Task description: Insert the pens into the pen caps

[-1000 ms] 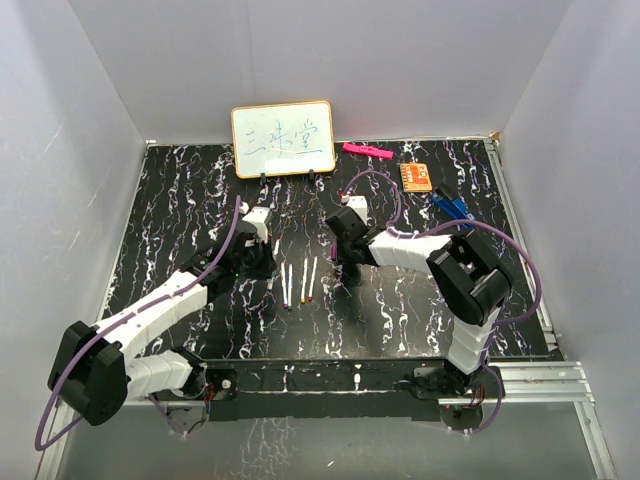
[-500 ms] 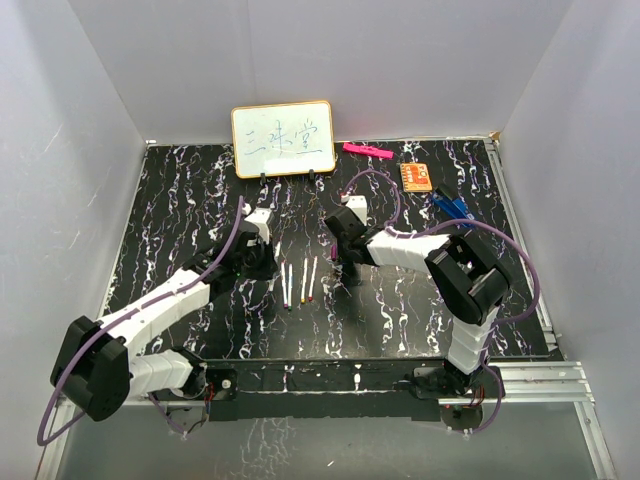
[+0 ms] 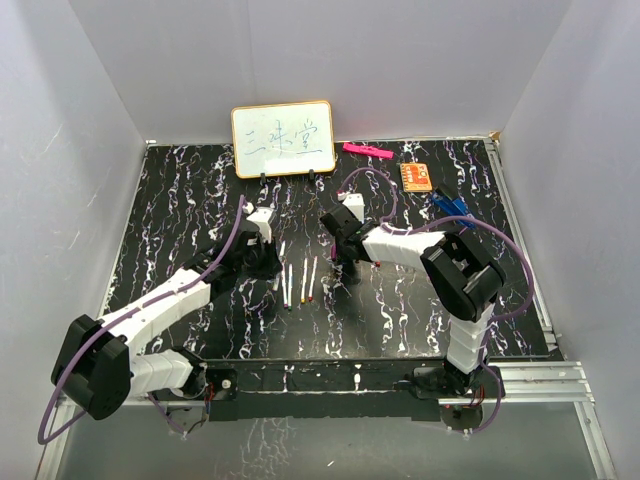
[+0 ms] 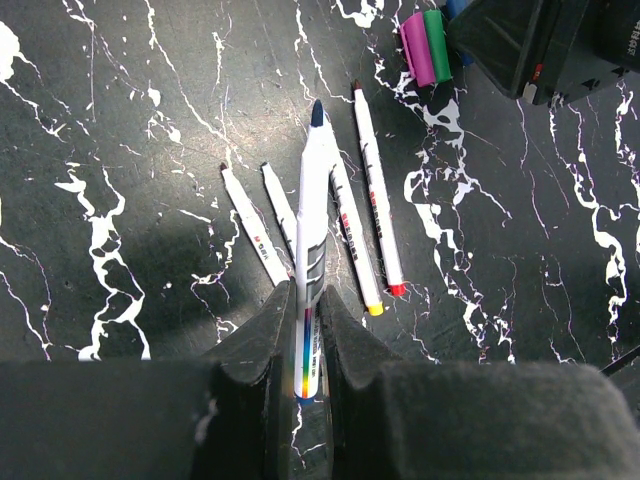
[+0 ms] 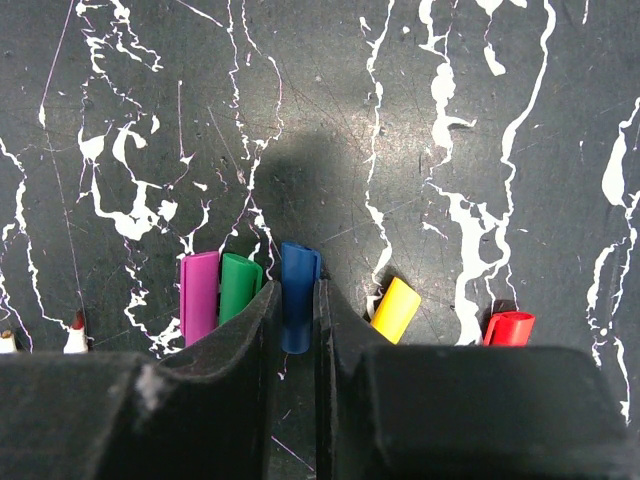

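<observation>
We saw the left gripper (image 4: 308, 340) pinching a pen (image 4: 312, 200), long axis running straight out of its jaws, blue tip foremost, while the blue cap (image 5: 298, 275) sat ahead and rightward, pinched by the right gripper (image 5: 297, 320)

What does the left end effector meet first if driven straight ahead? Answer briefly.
Probably only bare table: the held pen leads, and the purple cap and green cap lie off to the right. Depth is unclear.

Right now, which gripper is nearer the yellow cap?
Right. The right gripper, shut on the blue cap, sits just beside the yellow cap. The left gripper holds a blue-tipped pen farther off, beyond the loose pens.
</observation>
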`<state>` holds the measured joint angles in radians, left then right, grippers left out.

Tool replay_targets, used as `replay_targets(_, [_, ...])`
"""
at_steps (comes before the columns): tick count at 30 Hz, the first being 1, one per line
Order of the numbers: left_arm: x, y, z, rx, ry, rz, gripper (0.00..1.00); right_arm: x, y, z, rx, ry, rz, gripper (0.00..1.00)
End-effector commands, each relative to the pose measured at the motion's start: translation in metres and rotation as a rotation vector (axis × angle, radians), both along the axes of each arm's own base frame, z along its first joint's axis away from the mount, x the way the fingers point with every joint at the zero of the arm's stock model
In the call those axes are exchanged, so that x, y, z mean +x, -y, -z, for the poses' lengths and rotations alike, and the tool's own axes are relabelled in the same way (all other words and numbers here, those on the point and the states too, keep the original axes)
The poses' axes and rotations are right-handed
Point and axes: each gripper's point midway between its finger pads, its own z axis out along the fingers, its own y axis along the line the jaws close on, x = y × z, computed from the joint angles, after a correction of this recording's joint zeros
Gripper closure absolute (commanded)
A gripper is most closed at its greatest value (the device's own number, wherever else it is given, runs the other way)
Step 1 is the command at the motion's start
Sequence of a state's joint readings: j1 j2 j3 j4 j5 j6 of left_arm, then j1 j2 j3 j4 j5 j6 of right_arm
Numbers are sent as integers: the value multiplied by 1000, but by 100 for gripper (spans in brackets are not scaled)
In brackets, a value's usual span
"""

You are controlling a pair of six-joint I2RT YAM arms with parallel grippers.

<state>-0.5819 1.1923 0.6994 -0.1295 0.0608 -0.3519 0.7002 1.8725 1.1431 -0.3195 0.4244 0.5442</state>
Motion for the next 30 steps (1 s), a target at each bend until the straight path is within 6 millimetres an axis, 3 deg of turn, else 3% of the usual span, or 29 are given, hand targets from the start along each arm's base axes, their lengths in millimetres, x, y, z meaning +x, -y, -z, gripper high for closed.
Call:
replay_targets(1, [1, 4, -10, -26, 21, 8, 100, -13, 12, 20, -64, -72, 6, 83])
replay_targets(7, [1, 6, -10, -29, 18, 12, 100, -16, 13, 23, -66, -80, 3, 76])
replay_targets(12, [0, 4, -10, -24, 14, 9, 100, -18, 14, 30, -75, -91, -1, 76])
replay_targets(20, [1, 4, -10, -23, 12, 5, 100, -19, 11, 40, -78, -115, -16, 88])
replay_targets(24, [1, 3, -9, -18, 10, 2, 100, -24, 10, 43, -62, -130, -22, 100])
replay_targets(28, [0, 4, -9, -20, 9, 8, 100, -25, 13, 41, -65, -131, -12, 100])
replay_targets(30, [0, 5, -10, -21, 18, 20, 100, -20, 16, 31, -77, -101, 6, 100])
